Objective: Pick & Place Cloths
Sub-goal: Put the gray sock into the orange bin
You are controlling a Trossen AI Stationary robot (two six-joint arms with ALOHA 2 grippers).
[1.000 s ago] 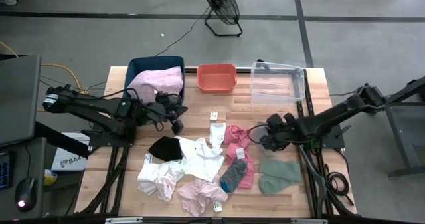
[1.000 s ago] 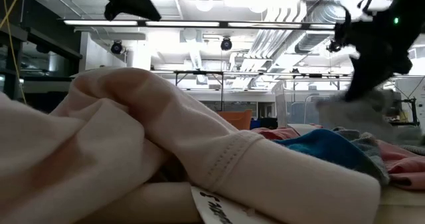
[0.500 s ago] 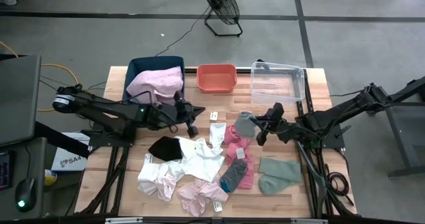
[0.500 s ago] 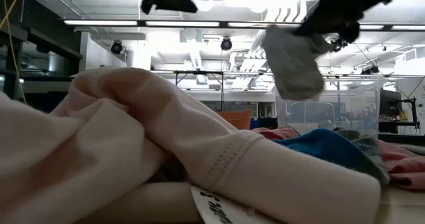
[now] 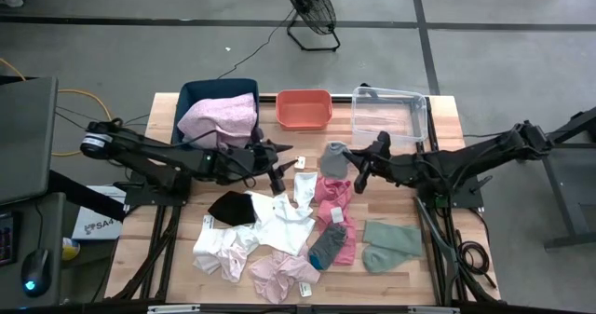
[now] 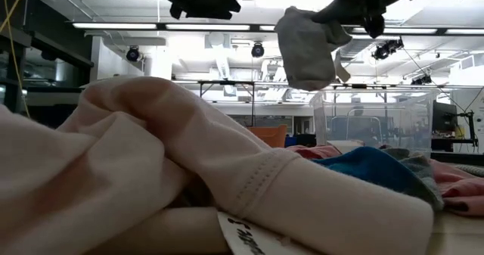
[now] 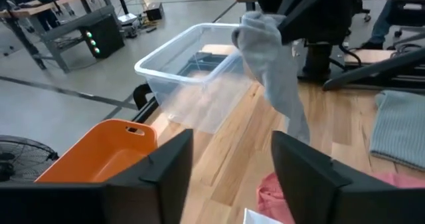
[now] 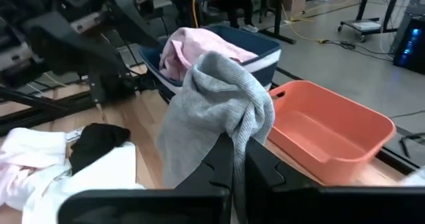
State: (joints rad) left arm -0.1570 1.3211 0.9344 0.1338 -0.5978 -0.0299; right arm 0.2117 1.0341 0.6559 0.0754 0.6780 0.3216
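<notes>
Your right gripper [image 5: 358,170] is pinching a grey cloth [image 5: 334,158] and holds it in the air above the middle of the table [image 5: 447,118], between the orange bin [image 5: 304,109] and the clear bin [image 5: 389,115] but short of both. Keep that pinch firm and carry the cloth fully over whichever bin you choose before you let go, because it hangs well below the fingers and could catch on a rim. It looks like a soft knit sock, limp and folded over itself. Your left gripper [image 5: 275,172] hovers nearby over the table with its fingers [image 7: 166,167] spread and nothing between them; keep it out of the right arm's path.
</notes>
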